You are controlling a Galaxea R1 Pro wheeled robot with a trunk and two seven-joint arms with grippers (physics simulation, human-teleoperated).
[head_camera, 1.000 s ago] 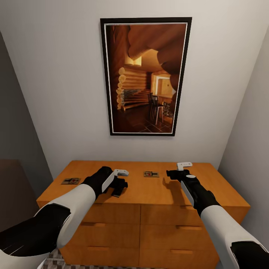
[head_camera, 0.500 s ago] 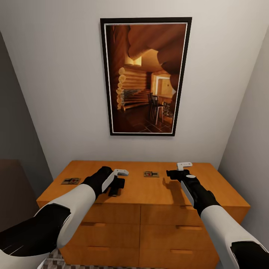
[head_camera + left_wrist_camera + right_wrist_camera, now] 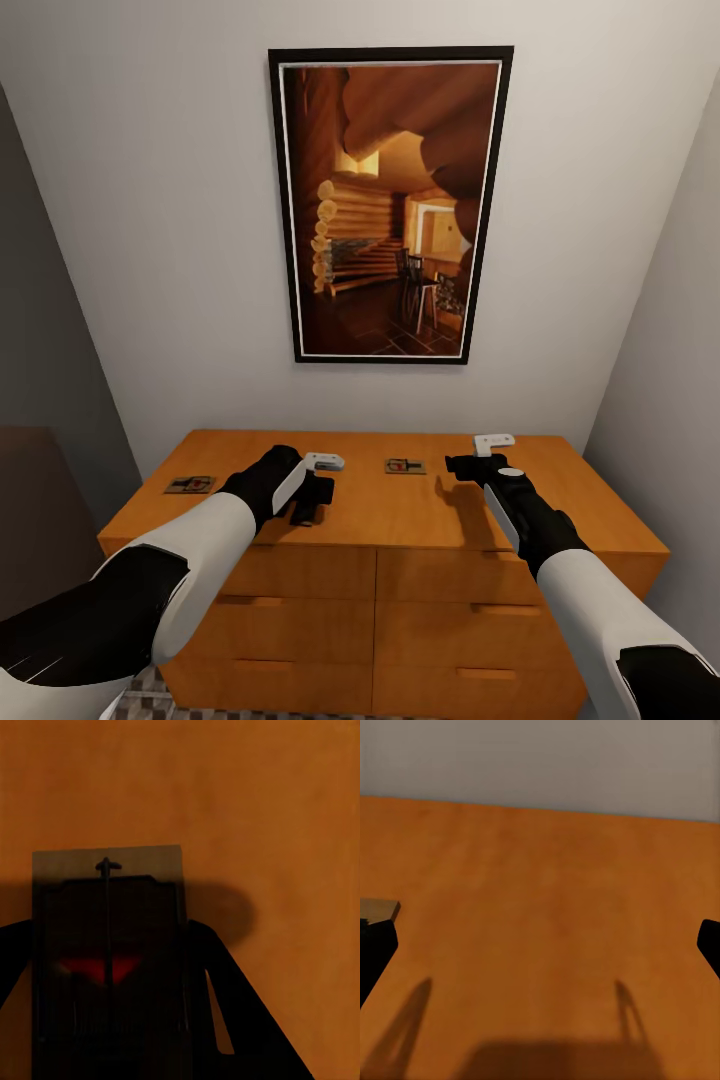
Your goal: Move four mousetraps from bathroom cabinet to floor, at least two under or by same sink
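Pinching one mousetrap [image 3: 107, 960] between the left gripper [image 3: 308, 503] fingers, low over the cabinet [image 3: 400, 515] top. Right gripper [image 3: 458, 466] spread wide, empty. Two further mousetraps flat on top: far-left [image 3: 190, 485], centre [image 3: 405, 466]. Risk: thin board slipping on lift if edge contact is shallow.

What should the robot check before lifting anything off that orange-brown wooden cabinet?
1. Left gripper has a finger on each long side of the small flat brown wooden mousetrap: ok.
2. That trap raised off the orange-brown wooden cabinet top: cannot tell.
3. Right gripper open, holding nothing: ok.
4. Two more traps located on top, the middle mousetrap and the left-end mousetrap: ok.
5. Fourth trap located: cannot tell.
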